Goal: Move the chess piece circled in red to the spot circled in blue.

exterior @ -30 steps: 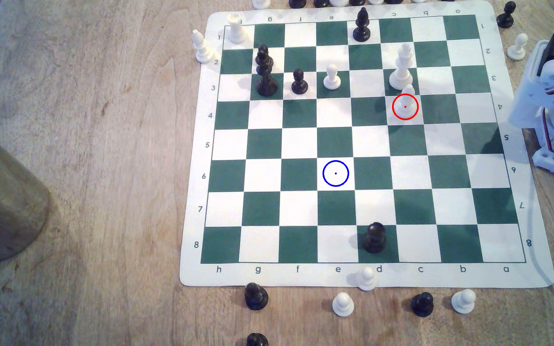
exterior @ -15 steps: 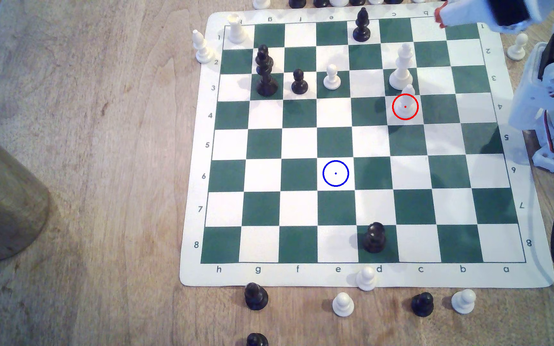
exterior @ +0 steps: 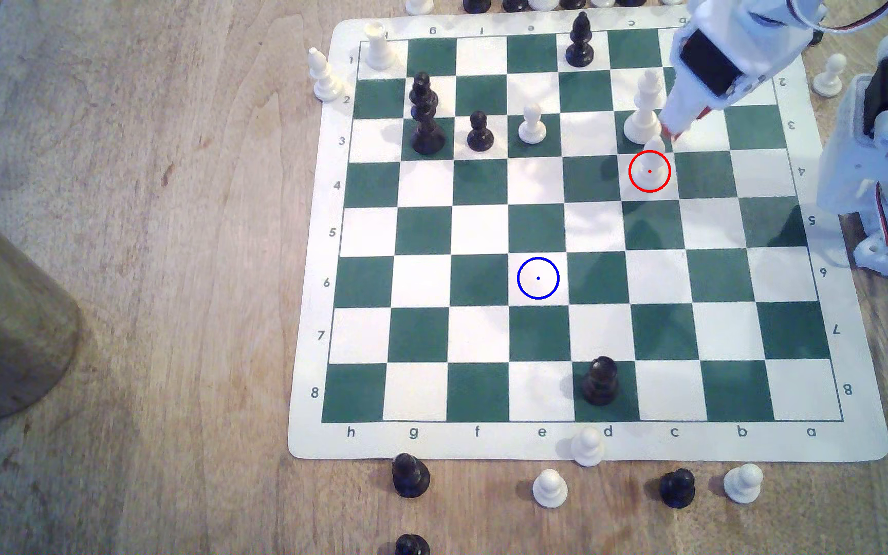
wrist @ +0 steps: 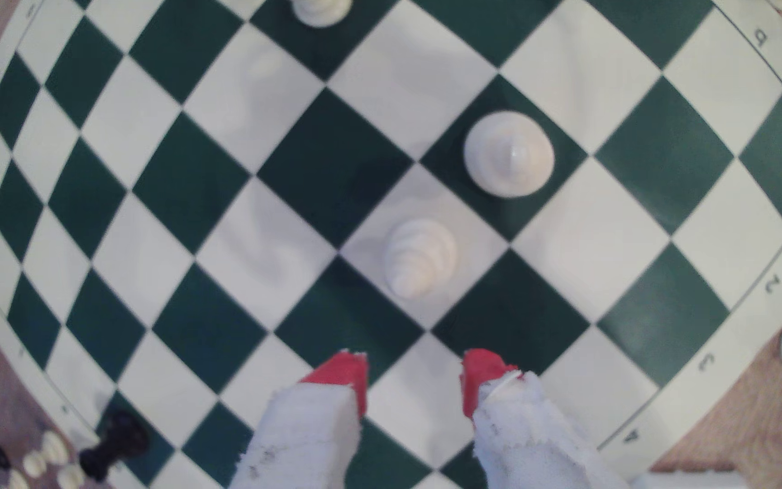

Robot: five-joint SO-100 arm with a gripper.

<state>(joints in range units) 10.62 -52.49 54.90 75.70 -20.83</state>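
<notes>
Gripper [wrist: 415, 376] slightly open, empty — short of bishop [wrist: 419, 258]. Centre over head, drop to neck, avoid king [wrist: 509, 154] close beside, then close.

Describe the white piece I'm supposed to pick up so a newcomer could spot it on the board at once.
On the green-and-white chessboard, look toward the exterior view's upper right, where the gripper hovers. The bishop stands there on a white square, ringed in red. Directly behind it is the taller crowned white piece on a green square; the bishop is shorter, with a pointed teardrop head.
</notes>
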